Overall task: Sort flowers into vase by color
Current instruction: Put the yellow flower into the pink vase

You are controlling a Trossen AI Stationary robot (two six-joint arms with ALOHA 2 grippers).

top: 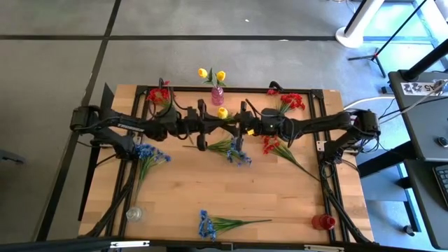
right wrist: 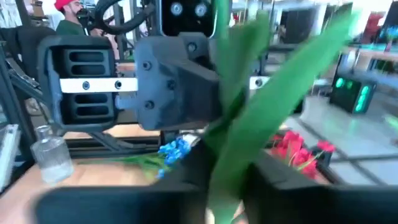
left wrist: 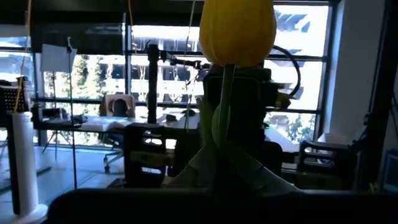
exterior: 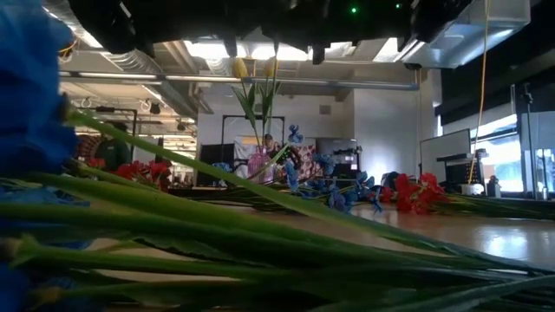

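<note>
High view — jaws hidden, yellow tulip (top: pixel 222 112) between.

Nine flowers in all, three of each colour.

Yellow tulips: three, at (top: pixel 201 72), (top: pixel 220 75) and (top: pixel 222 112).

Red bunches: three, at (top: pixel 158 94), (top: pixel 292 102) and (top: pixel 271 145).

Blue bunches: three, at (top: pixel 150 154), (top: pixel 238 155) and (top: pixel 206 225).

Vases: three, one pink (top: pixel 218 94), one clear (top: pixel 134 213) and one red (top: pixel 323 222).

Arms: two, left (top: pixel 119 126) and right (top: pixel 329 124).

One worktop (top: pixel 280 196) carries the lot.
</note>
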